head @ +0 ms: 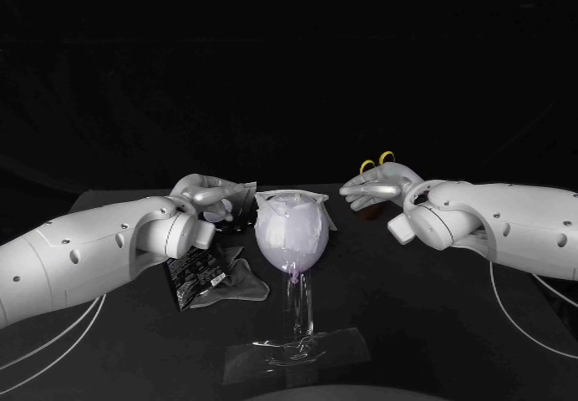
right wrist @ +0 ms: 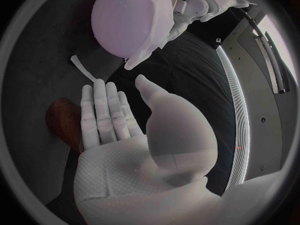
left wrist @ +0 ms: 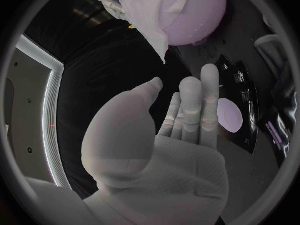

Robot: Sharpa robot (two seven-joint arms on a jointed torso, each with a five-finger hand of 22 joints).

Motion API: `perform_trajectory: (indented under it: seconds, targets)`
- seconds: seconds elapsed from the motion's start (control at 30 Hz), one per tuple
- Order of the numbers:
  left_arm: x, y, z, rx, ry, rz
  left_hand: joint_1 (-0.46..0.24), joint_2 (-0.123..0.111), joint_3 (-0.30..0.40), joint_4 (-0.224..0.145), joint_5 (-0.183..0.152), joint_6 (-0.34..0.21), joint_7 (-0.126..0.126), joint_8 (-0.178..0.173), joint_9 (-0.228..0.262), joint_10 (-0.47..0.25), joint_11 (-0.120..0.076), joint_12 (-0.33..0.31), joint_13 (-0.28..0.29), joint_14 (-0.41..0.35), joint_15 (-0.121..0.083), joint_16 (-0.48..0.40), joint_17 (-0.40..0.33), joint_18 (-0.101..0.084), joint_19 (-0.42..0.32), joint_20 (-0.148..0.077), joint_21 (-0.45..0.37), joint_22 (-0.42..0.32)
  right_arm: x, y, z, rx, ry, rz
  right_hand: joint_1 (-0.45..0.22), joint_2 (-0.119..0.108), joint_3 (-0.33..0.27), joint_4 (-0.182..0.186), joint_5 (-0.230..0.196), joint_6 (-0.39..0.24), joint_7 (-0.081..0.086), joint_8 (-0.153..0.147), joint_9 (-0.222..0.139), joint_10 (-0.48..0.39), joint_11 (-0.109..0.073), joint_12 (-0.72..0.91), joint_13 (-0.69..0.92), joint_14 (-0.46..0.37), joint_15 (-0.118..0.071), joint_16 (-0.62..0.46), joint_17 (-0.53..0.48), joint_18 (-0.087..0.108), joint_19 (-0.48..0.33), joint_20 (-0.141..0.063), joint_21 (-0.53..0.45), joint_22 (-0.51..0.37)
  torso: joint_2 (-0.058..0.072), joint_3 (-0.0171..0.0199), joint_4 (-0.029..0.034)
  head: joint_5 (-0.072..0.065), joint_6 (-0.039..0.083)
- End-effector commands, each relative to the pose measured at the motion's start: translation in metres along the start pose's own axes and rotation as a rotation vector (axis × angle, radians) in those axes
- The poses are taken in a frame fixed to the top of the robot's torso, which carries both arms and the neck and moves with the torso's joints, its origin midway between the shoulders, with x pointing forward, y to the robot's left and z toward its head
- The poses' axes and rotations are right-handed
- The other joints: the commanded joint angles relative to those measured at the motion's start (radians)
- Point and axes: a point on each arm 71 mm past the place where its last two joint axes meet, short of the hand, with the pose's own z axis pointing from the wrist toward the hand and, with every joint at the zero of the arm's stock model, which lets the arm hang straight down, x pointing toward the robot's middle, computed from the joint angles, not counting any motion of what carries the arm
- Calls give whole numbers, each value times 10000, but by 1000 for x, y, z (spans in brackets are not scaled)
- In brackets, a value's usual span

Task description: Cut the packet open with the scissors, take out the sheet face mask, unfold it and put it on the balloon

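Pale lilac balloon (head: 295, 251) on a clear stemmed stand (head: 297, 313), centre table, with the white sheet face mask (head: 289, 200) draped over its crown. The left hand (head: 207, 196) and right hand (head: 379, 188) flank it, fingers extended, holding nothing. Risk: the mask seems only loosely seated, so a brushing finger could drag it askew or off. It looks thin, damp and clinging, with one pointed flap hanging free.

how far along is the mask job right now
The sheet mask is out and draped over the balloon; the packet lies on the table and the scissors sit behind the right hand. Both it and the left hand are open beside the balloon. Left, probably: smoothing the hanging flap.
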Motion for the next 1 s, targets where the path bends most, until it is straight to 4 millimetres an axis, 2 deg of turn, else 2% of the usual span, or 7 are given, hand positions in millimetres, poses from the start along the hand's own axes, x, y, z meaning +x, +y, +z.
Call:
perform_trajectory:
  seconds: [0.03,0.2,0.37,0.4,0.47,0.77,1.0]
  targets:
    - [-5,-3,-8,763,290,-99,-111,42,-290,152,17,89,-44,35,38,141,-41,142,39,-43,19,7,-62,142,50,-16,-130,-78,1,5,-11,-1065,-209,-236,25,44,46,147,49,506,-69,163,-46,591,-281,201,29,820,-307,268,171,98,584,-275,271,50,4,-1,-5,-23,-69]
    - [-17,3,-26,1170,523,-118,177,166,-548,312,21,752,-102,389,203,1696,-258,1184,381,-250,-118,48,-55,137,58,-123,-340,-221,11,-1,-32,-1281,119,-546,-73,-166,97,453,90,1294,-688,363,-155,2385,-1011,1099,555,3252,-1170,1827,1077,84,2343,-1105,1343,484,-4,0,-2,-51,-152]
    - [-25,14,-49,1292,738,-59,342,134,-675,358,27,1142,-294,626,312,2552,-482,1961,729,-526,-269,18,-70,143,-58,-223,-501,-305,31,-14,-56,-1174,474,-1040,-231,-413,-165,717,211,1571,-942,441,-221,3197,-1306,2288,1526,4257,-1532,3441,2053,58,3198,-1509,2119,943,-14,1,4,-56,-294]
    - [-25,16,-53,1277,774,-50,361,102,-734,373,32,1221,-331,685,343,2676,-528,2149,829,-573,-299,16,-73,140,-73,-249,-534,-323,34,-16,-59,-1132,483,-1101,-278,-663,-450,933,423,1603,-1117,447,-269,3363,-1385,5457,4927,4918,-1747,6767,5850,-17,3630,-1733,2819,1470,-13,0,4,-57,-297]
    - [-25,21,-60,1231,861,-25,361,-7,-932,427,14,1292,-370,793,405,2842,-590,2626,1109,-616,-352,63,-58,129,-69,-296,-588,-352,41,-19,-65,-1052,454,-1234,-378,-645,-703,1305,436,1601,-1078,466,-302,3338,-1375,7998,7733,4956,-1852,8276,7631,-163,3597,-1685,3375,1998,-4,-4,-2,-52,-303]
    - [-11,39,-77,974,1457,145,615,100,-2020,998,16,1111,-489,1653,868,1878,-747,6491,3744,-150,-485,1076,1914,114,177,-435,-606,-340,60,-22,-80,-1273,-145,-1818,27,-566,-1893,2316,302,1510,-1001,689,-308,4065,-1321,12843,13470,5564,-1577,10606,11237,-261,3638,-1777,6480,4888,23,-13,-5,-69,-355]
    - [0,43,-79,902,1795,224,1139,345,-2764,1578,16,744,-532,2210,1127,1069,-791,9605,5944,651,-507,2409,5345,-318,1093,-489,1793,2783,72,-18,-82,-1597,-339,-2099,506,-420,-2530,2630,375,1492,-977,839,-274,4549,-1295,13844,14675,5911,-1551,11167,12612,-474,4073,-1727,8155,6340,23,-5,-3,-66,-419]
